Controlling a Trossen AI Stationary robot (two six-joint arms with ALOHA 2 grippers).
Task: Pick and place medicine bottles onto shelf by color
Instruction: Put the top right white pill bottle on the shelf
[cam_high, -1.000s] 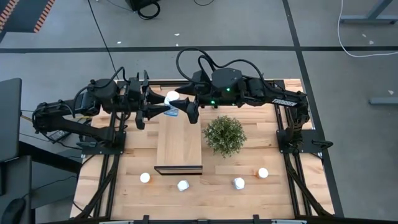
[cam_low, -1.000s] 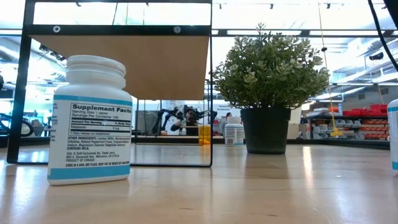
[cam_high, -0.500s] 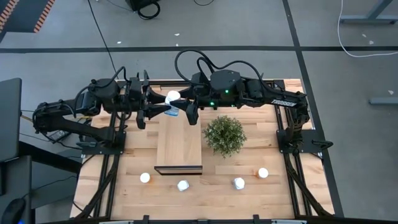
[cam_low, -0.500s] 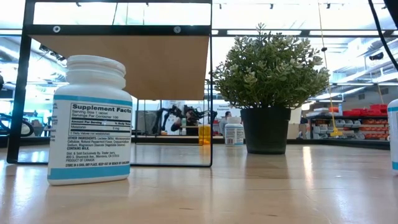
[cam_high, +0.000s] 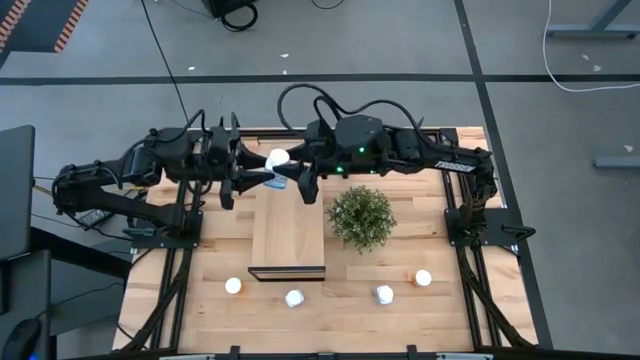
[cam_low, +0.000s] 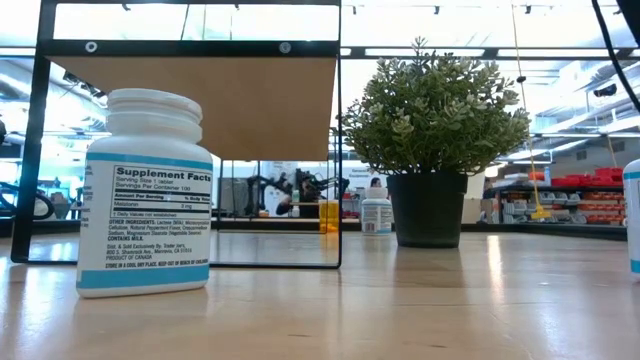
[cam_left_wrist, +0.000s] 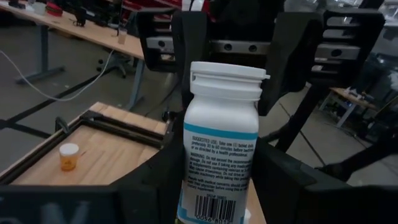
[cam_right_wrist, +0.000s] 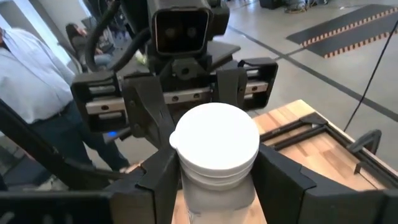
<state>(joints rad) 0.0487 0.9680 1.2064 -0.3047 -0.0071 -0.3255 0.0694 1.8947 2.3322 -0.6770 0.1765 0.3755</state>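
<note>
A white medicine bottle (cam_high: 277, 158) with a white cap and a blue-banded label is held in the air over the far end of the shelf (cam_high: 288, 235). My left gripper (cam_high: 262, 178) is shut on it. My right gripper (cam_high: 292, 172) is shut on it too, and its fingers (cam_left_wrist: 186, 56) stand on either side of the bottle's cap end (cam_right_wrist: 214, 143). They touch it. Several more bottles stand upright in a row on the table's near part: two orange ones (cam_high: 233, 285) (cam_high: 423, 277) and two white ones (cam_high: 294, 297) (cam_high: 384, 294). My left gripper pinches the bottle's lower body (cam_left_wrist: 211, 180) between its two fingers (cam_left_wrist: 158, 177), which come from the table's left side and lie across the bottle. The bottle is lifted clear above the shelf, cap up and roughly upright.
A bushy green potted plant (cam_high: 362, 217) stands right of the shelf. In the low view, a white bottle (cam_low: 145, 190) stands close in front of the shelf frame (cam_low: 190, 48). An orange bottle (cam_left_wrist: 68, 157) stands on the table by its near left corner.
My right arm has moved a little toward the table's left edge, closer around the bottle. The bottle and my left gripper have stayed in place.
</note>
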